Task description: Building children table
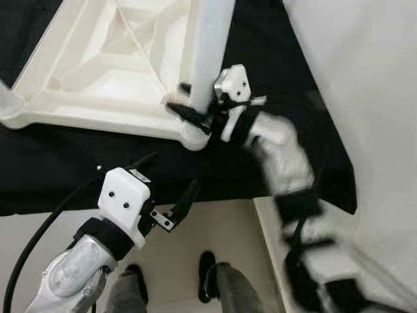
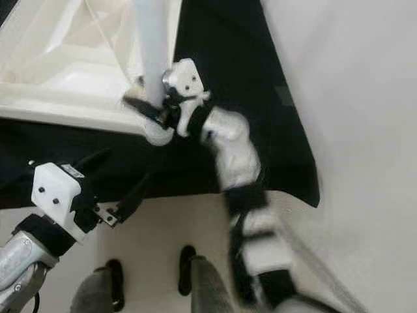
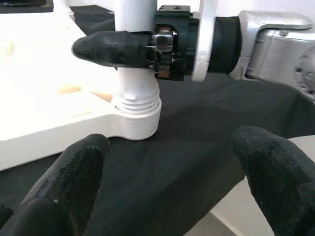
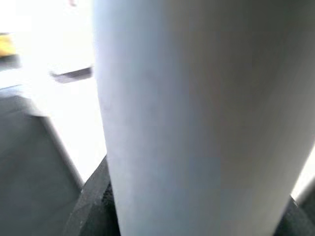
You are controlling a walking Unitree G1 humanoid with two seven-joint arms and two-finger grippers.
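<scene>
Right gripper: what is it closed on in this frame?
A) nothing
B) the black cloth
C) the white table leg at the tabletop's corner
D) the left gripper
C: the right gripper clamps the upright white table leg just above its threaded socket in the tabletop.

Tabletop (image 1: 98, 72) upside down on cloth (image 1: 78, 169); leg (image 1: 212, 45) upright in its near-right corner socket.

Black cloth (image 1: 78, 173) spread over a table above pale floor (image 1: 215, 228); plain white wall (image 1: 365, 78) along right side.
</scene>
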